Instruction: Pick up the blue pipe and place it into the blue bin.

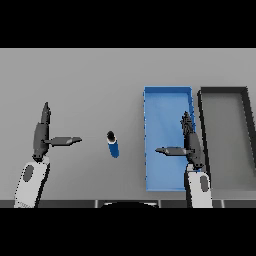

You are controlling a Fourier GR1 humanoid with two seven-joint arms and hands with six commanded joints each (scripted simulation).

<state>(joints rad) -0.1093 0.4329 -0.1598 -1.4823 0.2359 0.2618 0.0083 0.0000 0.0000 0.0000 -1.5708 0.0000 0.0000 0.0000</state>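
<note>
Right hand (192, 145) over blue bin (150, 150), right side, fingers straight, thumb out, holding nothing. Left hand (41, 137) well left of bin, fingers straight, empty. Blue pipe (113, 144) upright on table (90, 80), just left of bin, between hands, untouched. Grey bin (247, 140) right of blue bin. Risk: pipe looks narrow and tall; sideways brush tips it, rolls away. Reach across bin wall may clip rim.
</note>
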